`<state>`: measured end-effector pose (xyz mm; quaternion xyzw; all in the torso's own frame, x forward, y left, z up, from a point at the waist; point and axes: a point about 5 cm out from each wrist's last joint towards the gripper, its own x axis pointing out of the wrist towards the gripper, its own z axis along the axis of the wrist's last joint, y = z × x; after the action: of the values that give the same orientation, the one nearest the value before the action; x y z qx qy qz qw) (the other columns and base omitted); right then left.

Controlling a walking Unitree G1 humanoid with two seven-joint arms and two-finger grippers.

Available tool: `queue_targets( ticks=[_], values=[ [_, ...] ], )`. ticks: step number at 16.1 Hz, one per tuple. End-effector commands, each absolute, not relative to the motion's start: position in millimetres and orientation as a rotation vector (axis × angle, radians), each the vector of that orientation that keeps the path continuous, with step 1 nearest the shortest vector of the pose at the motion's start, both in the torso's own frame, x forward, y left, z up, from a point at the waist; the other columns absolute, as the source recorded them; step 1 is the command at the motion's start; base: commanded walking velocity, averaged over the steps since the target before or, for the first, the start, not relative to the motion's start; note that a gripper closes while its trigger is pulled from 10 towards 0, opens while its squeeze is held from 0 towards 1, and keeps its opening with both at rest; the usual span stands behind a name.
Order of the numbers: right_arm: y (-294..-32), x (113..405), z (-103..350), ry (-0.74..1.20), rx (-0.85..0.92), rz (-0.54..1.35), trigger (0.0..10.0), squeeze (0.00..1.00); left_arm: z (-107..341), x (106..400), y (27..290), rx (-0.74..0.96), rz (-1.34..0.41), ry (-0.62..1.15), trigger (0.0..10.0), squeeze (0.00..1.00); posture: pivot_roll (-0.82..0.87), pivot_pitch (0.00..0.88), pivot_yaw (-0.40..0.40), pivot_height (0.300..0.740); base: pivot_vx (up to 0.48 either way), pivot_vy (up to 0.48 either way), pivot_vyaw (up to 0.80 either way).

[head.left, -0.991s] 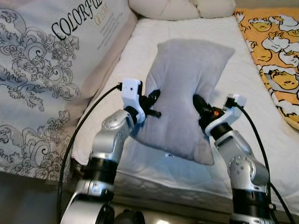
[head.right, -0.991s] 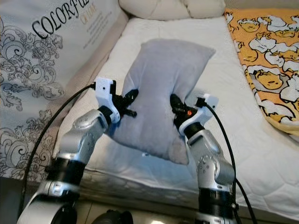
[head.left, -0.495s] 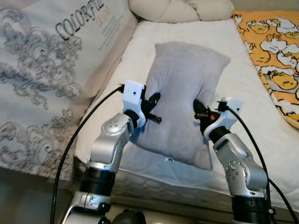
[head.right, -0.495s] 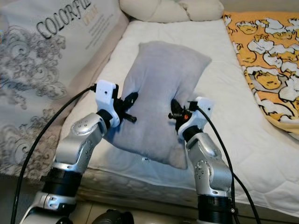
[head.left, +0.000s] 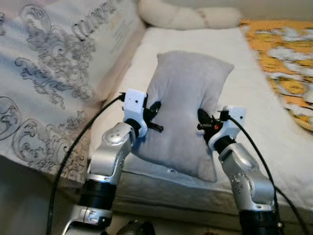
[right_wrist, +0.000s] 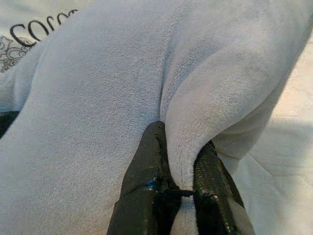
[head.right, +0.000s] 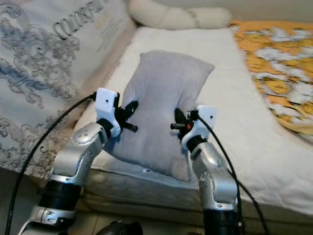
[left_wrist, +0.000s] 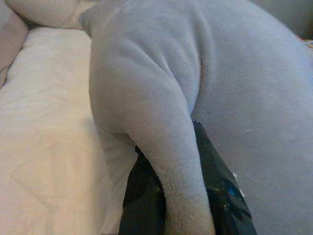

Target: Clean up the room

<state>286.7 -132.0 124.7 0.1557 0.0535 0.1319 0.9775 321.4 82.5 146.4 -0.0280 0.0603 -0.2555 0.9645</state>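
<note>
Grey pillow [head.left: 185,110] at frame centre, held up over the near edge of the white mattress [head.left: 254,98], tilted with its top corner toward upper right.

Left gripper [head.left: 155,106] at the pillow's left edge; wrist view shows both black fingers [left_wrist: 146,196] clamped on a fold of grey fabric, jaws nearly closed with only the pinched fold between them.

Right gripper [head.left: 202,119] at the pillow's right edge; its fingers [right_wrist: 146,181] likewise pinch a ridge of the fabric, jaws almost together.

Surroundings: large patterned cushion [head.left: 54,73] with grey scrollwork and lettering fills the upper left, leaning along the mattress side. 1 cream bolster pillow [head.left: 186,17] lies across the top centre. Orange printed blanket [head.left: 286,63] covers the upper right, blurred. Black cables [head.left: 73,152] trail from both wrists. The pillow hides the mattress centre.
</note>
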Motion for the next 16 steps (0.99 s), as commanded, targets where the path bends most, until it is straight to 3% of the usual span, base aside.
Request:
queue_targets(
  ticks=[1, 10, 16],
  values=[
    [-125.8, 286.1, 135.9, 0.056, 0.308, 0.295, 10.0, 0.0, 154.5, 320.7, 79.0, -0.034, -0.524, 0.085, 10.0, 0.0, -0.08, 0.0, 0.067, 0.74, 0.0, 0.292, 0.0],
    [-129.5, 283.2, 134.2, 0.074, 0.308, 0.285, 10.0, 0.0, 153.9, 322.2, 78.4, -0.047, -0.49, 0.085, 10.0, 0.0, -0.09, 0.0, 0.037, 0.74, 0.0, 0.29, 0.0],
    [-127.9, 283.8, 135.0, 0.077, 0.334, 0.283, 10.0, 0.0, 162.7, 325.8, 82.7, -0.059, -0.468, 0.04, 10.0, 0.0, -0.09, 0.0, 0.054, 0.74, 0.0, 0.0, 0.0]
  ],
)
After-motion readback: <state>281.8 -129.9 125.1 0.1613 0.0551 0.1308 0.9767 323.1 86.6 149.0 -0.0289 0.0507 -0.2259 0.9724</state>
